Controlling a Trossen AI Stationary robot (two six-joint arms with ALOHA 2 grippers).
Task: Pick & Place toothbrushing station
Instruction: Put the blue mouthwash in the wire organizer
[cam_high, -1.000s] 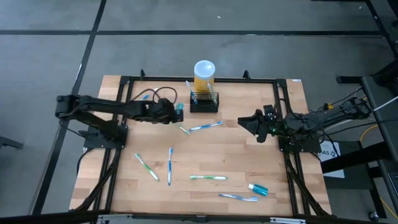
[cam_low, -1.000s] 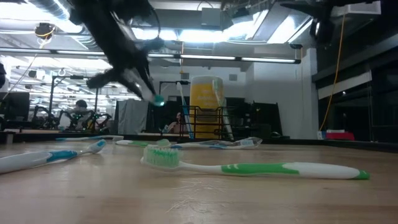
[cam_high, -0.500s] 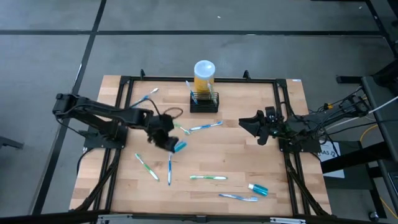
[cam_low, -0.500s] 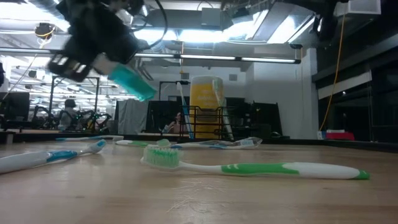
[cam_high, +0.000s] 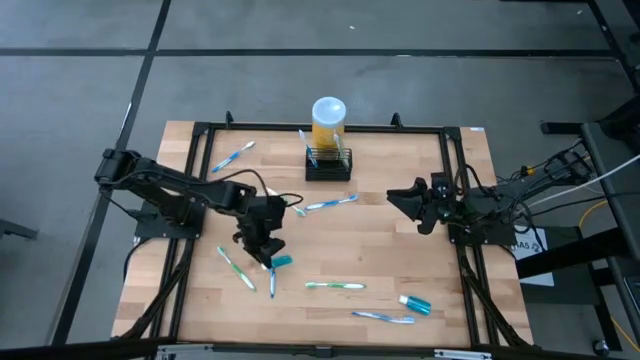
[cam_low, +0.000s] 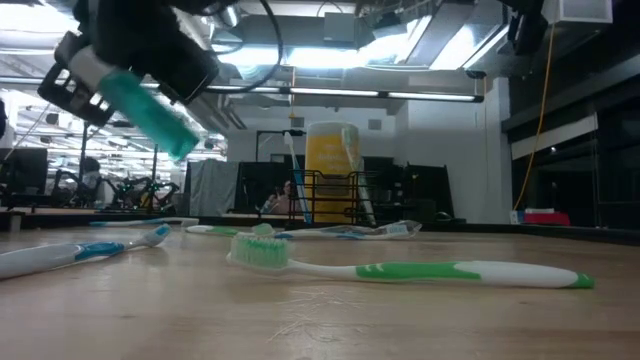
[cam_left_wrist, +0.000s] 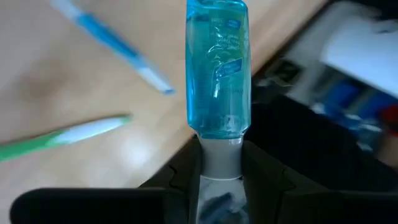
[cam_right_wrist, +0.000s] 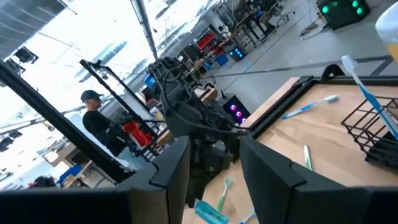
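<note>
The toothbrushing station (cam_high: 328, 163), a small black wire-mesh holder, stands on the table's far middle with two toothbrushes upright in it, in front of a yellow cylinder (cam_high: 328, 120). My left gripper (cam_high: 266, 249) hovers left of the table's middle, shut on a teal translucent tube (cam_high: 281, 262), which also shows in the low view (cam_low: 150, 105). My right gripper (cam_high: 404, 201) waits open above the right side, nothing between its fingers (cam_right_wrist: 174, 168). My left gripper pinches the tube's white cap end (cam_left_wrist: 221, 163) between its two fingers. The teal body (cam_left_wrist: 217, 68) sticks out past the fingertips, at an angle to them. The fingers slant down toward the near edge. The tube is lifted clear of the table.
Several toothbrushes lie loose on the wood: one at the far left (cam_high: 232, 155), one near the station (cam_high: 325, 204), green (cam_high: 237, 268) and blue (cam_high: 272, 272) ones below my left gripper, two more (cam_high: 335, 285) near the front. A second teal tube (cam_high: 415, 303) lies near right.
My left gripper has carried the tube from beside the station toward the table's near edge, staying clear of the wood. It has turned and tipped, so the tube now points slanting down toward the right. The grip has stayed shut.
</note>
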